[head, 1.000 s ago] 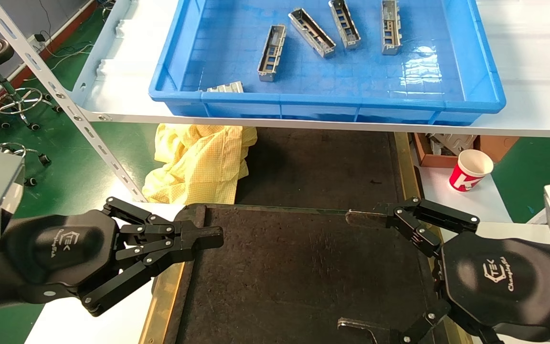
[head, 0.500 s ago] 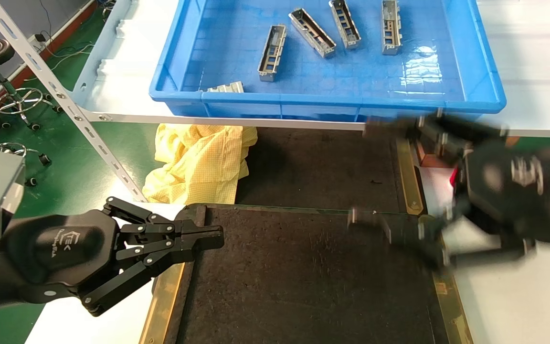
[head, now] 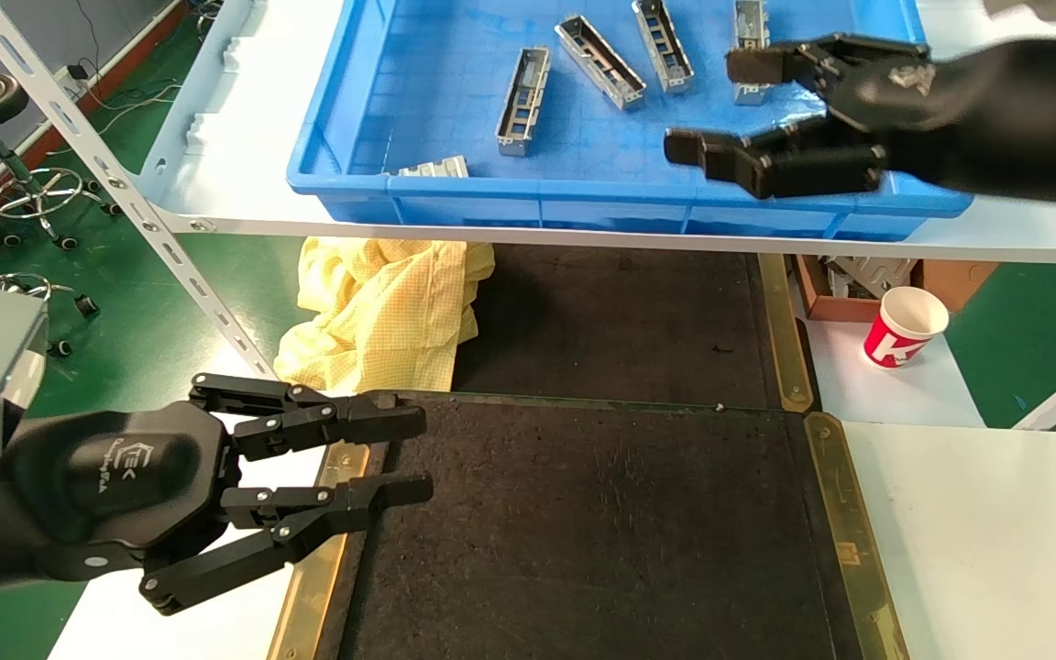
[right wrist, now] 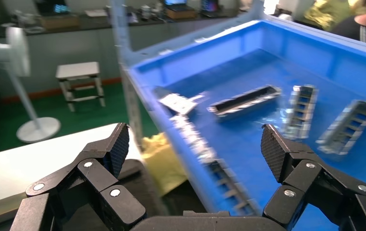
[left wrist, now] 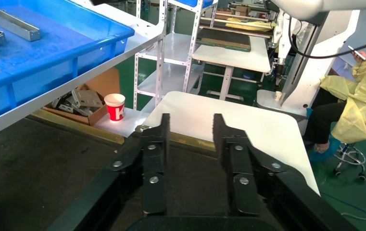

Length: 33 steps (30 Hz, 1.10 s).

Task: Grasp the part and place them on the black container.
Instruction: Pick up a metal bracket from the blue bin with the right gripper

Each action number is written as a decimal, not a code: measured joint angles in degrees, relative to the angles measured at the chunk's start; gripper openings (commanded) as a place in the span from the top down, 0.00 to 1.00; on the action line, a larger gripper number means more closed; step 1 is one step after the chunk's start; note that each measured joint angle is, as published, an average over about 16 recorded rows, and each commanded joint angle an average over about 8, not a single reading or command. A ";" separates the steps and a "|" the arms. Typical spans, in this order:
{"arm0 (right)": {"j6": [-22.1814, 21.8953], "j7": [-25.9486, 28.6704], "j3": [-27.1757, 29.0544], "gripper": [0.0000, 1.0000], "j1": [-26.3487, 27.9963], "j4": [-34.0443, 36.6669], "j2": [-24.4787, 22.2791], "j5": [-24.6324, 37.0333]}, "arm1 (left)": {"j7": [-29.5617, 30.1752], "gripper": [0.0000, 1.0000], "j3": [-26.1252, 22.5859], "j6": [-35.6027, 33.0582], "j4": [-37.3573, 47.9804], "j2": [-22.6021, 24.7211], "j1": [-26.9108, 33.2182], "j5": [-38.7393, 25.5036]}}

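My right claw (head: 716, 105) spread wide over the blue crate (head: 326, 137), just beside the rightmost part (head: 748, 23), four more parts lying in the crate, black tray (head: 583, 532) below holding none, my left claw (head: 409, 456) open above its left edge

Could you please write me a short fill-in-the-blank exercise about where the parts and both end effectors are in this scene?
1. The metal parts lie inside the ____ crate.
2. The right end effector hangs over the crate with its fingers ____.
3. The left end effector is open at the ____ edge of the black container.
4. The black container holds ____ parts so far.

Missing words: blue; open; left; no
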State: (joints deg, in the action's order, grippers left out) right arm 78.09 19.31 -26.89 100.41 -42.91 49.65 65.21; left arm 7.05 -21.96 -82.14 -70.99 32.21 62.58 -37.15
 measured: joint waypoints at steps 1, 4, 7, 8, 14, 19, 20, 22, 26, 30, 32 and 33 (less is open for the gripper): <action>-0.56 -0.50 -0.52 0.00 1.36 2.31 1.09 1.08 | 0.00 0.00 0.00 0.00 0.00 0.00 0.00 0.00; -3.15 -2.28 -1.98 0.00 5.24 9.25 4.53 4.25 | 0.00 0.00 0.00 0.00 0.00 0.00 0.00 0.00; -6.97 -4.16 -3.29 0.00 8.62 15.93 8.13 7.17 | 0.00 0.00 0.00 0.00 0.00 0.00 0.00 0.00; -8.42 -4.78 -3.68 0.00 9.61 18.01 9.33 8.05 | 0.00 0.00 0.00 0.00 0.00 0.00 0.00 0.00; -17.89 -8.13 -5.49 0.00 14.30 28.57 16.29 12.27 | 0.00 0.00 0.00 0.00 0.00 0.00 0.00 0.00; -25.06 -10.08 -6.44 0.00 16.50 34.39 21.09 14.43 | 0.00 0.00 0.00 0.00 0.00 0.00 0.00 0.00; -26.13 -10.37 -6.57 0.00 16.79 35.24 21.88 14.69 | 0.00 0.00 0.00 0.00 0.00 0.00 0.00 0.00; -27.97 -10.84 -6.75 0.00 17.28 36.73 23.29 15.04 | 0.00 0.00 0.00 0.00 0.00 0.00 0.00 0.00; -30.58 -11.49 -6.97 0.00 17.80 38.81 25.33 15.43 | 0.00 0.00 0.00 0.00 0.00 0.00 0.00 0.00; -32.36 -11.72 -7.07 0.00 17.82 39.99 26.58 15.55 | 0.00 0.00 0.00 0.00 0.00 0.00 0.00 0.00; -33.02 -11.68 -7.07 0.11 17.70 40.29 26.97 15.50 | 0.00 0.00 0.00 0.00 0.00 0.00 0.00 0.00; -33.29 -11.62 -7.05 0.22 17.60 40.38 27.13 15.45 | 0.00 0.00 0.00 0.00 0.00 0.00 0.00 0.00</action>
State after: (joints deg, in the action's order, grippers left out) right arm 44.80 7.69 -33.94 118.01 -2.53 76.78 80.66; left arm 7.05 -21.96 -82.13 -70.99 32.21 62.58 -37.15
